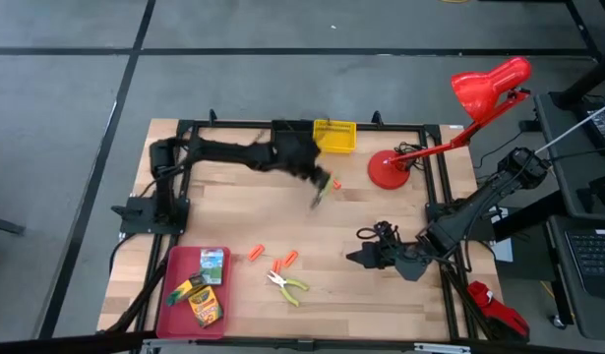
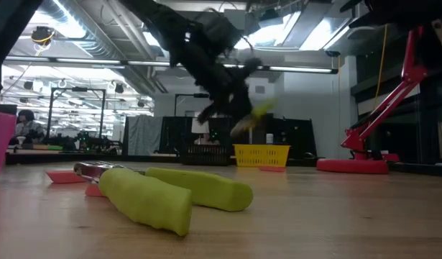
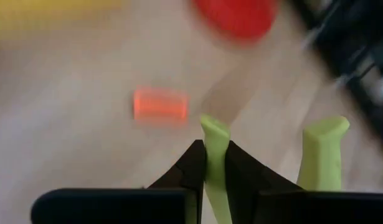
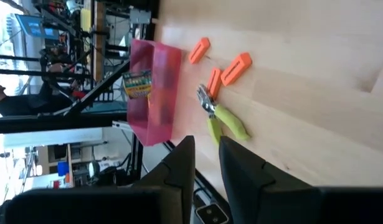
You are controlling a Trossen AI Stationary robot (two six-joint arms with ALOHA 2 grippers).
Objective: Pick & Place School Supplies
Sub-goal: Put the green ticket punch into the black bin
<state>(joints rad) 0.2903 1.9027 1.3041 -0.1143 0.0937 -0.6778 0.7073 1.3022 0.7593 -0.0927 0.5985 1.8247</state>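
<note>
The left gripper [image 3: 215, 163] is pinching one lime-green handle of a small hand tool [image 1: 323, 189]; in the left wrist view the dark fingers [image 3: 192, 168] press together on that handle, and the second handle [image 3: 323, 152] stands free beside it. In the high view this tool is lifted above the far middle of the table [image 1: 400, 295], just in front of the yellow bin [image 1: 334, 137] and near the black bin [image 1: 292, 138]. The picture is blurred there, so the tool head cannot be told.

One orange piece [image 1: 336, 184] lies on the wood just beside the lifted tool, between it and the base of the red lamp [image 1: 388, 170].

The second tool with lime-green handles [image 1: 287, 285] lies flat near the front edge, its handles spread apart. Three more orange pieces [image 1: 256, 254] lie close to it, so four orange pieces are counted in all. In the low view its two thick green handles [image 2: 170, 194] fill the foreground.

The red tray [image 1: 167, 305] sits at the front left corner and holds three crayon boxes [image 1: 206, 308], one paler and two yellow-and-green.

The middle of the table is bare wood, with open room between the tray, the lying tool and the bins. A black frame runs along the table edges.

The right gripper [image 1: 364, 258] hovers over the front right of the table, well apart from the supplies. Its fingers [image 4: 182, 163] stand a little apart and hold nothing.
</note>
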